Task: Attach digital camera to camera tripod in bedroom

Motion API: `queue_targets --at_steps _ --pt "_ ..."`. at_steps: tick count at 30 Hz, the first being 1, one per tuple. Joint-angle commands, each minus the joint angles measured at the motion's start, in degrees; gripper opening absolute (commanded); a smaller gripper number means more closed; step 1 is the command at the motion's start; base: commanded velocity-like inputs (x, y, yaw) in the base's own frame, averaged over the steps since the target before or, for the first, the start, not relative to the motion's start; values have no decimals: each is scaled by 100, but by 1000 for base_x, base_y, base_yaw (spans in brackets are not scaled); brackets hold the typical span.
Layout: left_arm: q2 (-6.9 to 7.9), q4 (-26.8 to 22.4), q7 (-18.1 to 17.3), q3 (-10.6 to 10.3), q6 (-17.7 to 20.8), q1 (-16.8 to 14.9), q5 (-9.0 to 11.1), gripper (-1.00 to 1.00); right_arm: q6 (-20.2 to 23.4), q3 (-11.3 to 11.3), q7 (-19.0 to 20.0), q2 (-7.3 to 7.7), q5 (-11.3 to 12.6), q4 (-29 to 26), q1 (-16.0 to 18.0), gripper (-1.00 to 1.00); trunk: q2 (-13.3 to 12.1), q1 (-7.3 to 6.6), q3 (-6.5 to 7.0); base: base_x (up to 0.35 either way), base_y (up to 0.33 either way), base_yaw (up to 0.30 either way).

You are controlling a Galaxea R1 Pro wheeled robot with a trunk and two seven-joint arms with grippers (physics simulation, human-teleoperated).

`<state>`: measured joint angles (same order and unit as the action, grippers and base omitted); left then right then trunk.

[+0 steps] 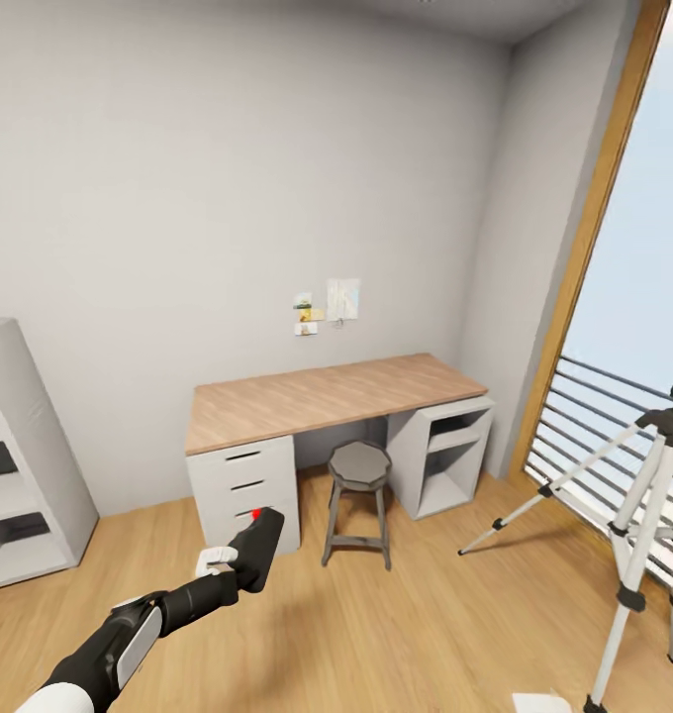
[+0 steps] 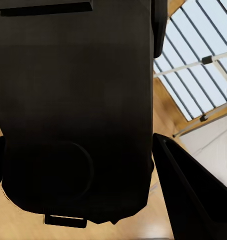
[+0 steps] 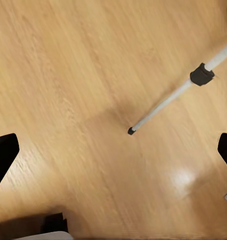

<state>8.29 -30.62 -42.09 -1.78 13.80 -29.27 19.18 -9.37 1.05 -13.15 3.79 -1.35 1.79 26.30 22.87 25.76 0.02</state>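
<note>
Head view. A bedroom corner is shown: grey-white walls, light wood floor [image 1: 376, 634]. A wood-topped desk [image 1: 327, 396] with grey drawer units is set against the far wall; a dark round stool [image 1: 358, 500] stands in front of it, partly under the top. Small papers [image 1: 341, 297] are pinned to the wall above. A grey shelf unit [image 1: 20, 465] is placed at the left edge. A tall wood-framed window [image 1: 594, 238] with a railing [image 1: 584, 436] occupies the right side. The camera tripod [image 1: 653, 515], silver-legged with a black head, is stood on the floor just beside the railing. The left arm is extended forward; the digital camera [image 1: 256, 547], black with a red button, is gripped in the left gripper [image 1: 240, 564], held in the air, well apart from the tripod.

Left wrist view. The camera's matte-black body [image 2: 73, 110] is seen clamped between the dark fingers [image 2: 193, 195]. Railing bars and two silver tripod legs are visible beyond.

Right wrist view. Bare wood flooring is recorded, with one silver tripod leg [image 3: 166, 102] and its black foot resting on it. The fingertips [image 3: 3, 155] of the right gripper [image 3: 113, 155] are spread wide, with nothing between them.
</note>
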Motion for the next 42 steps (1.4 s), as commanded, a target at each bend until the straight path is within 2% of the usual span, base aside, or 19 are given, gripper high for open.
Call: queue_targets --at_steps 1,42 --pt "6 -5 -8 -17 44 0 60 -100 -32 13 -12 -1 -14 20 7 100 5 2 -2 0 0 -286" --pt "19 -17 -9 -28 97 0 62 -100 -21 9 -12 -1 -23 21 7 100 5 2 -2 1 0 -287"
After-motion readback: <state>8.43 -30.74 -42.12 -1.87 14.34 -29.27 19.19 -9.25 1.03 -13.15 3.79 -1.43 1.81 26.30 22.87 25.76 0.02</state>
